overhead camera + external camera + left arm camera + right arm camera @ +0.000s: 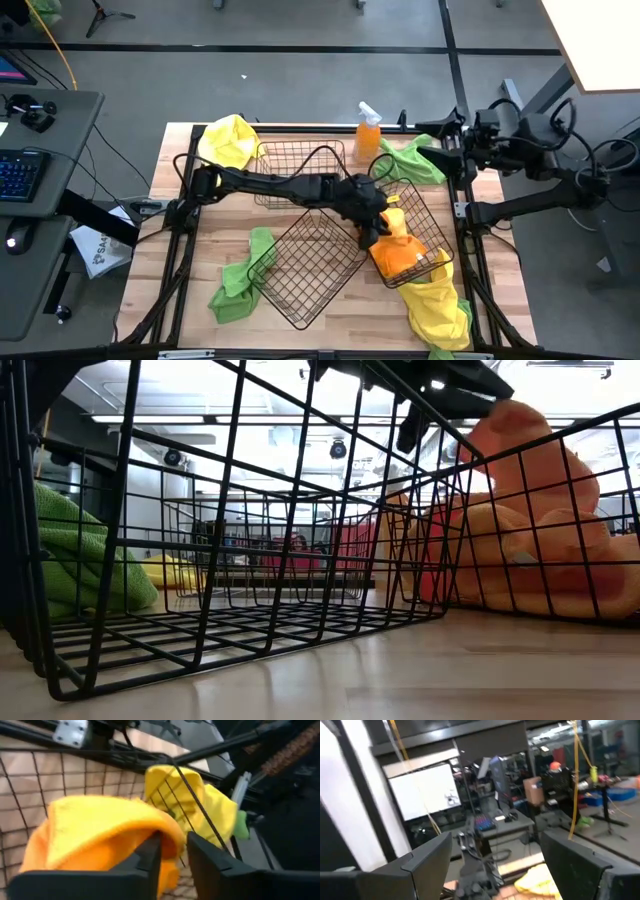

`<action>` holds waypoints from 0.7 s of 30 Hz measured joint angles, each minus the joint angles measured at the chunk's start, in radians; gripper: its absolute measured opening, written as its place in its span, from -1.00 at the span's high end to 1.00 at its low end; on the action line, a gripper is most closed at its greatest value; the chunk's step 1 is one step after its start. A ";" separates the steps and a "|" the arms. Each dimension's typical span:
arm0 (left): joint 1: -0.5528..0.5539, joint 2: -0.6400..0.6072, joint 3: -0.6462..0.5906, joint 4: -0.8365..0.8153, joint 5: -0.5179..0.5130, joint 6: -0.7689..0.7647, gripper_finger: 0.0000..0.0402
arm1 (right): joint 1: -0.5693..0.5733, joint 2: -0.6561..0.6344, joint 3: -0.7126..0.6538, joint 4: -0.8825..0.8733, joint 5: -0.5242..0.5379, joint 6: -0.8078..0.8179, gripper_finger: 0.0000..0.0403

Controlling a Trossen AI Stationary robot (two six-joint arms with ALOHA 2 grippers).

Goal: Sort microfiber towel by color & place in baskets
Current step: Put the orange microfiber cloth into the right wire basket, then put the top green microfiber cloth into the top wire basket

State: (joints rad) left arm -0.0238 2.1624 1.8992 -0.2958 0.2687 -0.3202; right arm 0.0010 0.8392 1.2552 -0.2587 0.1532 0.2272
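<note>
Left claw (172,852) is clamped on the orange towel (95,832) above the right-hand basket (425,215). If it lets go off-centre, the towel probably drapes over the rim. Right claw (495,865) hangs open off the table (320,315).

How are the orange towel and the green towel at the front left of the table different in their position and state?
The orange towel lies inside the right basket, while the green towel lies on the bare table, beside the middle basket. The left gripper is at the orange towel; nothing touches the green one. Both are crumpled.

Two matte black jointed arms (280,186) with loose black cables.
</note>
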 joint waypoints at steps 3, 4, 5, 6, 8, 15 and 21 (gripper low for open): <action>-0.002 -0.001 0.001 -0.083 0.023 0.021 0.35 | 0.000 0.005 0.000 -0.037 0.041 0.011 -0.49; 0.001 -0.002 0.001 -0.114 0.040 0.031 0.28 | 0.000 0.006 0.000 -0.050 0.057 0.012 -0.49; 0.005 -0.007 0.001 -0.146 0.062 0.042 0.22 | 0.000 0.006 0.000 -0.061 0.074 0.019 -0.49; 0.009 -0.018 0.000 -0.182 0.085 0.046 0.16 | 0.000 0.006 0.000 -0.077 0.099 0.032 -0.49; 0.023 -0.058 0.000 -0.270 0.138 0.048 0.06 | 0.000 0.006 0.000 -0.117 0.179 0.080 -0.49; 0.093 -0.290 -0.072 -0.598 0.082 0.101 0.00 | -0.066 0.086 0.000 -0.559 0.479 0.485 -0.49; 0.147 -0.652 -0.366 -0.350 -0.183 -0.008 0.00 | -0.260 0.259 -0.001 -0.760 0.378 0.543 -0.49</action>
State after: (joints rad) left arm 0.1232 1.5102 1.5331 -0.6461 0.0859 -0.3282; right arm -0.2593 1.0979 1.2545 -1.0186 0.5312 0.7703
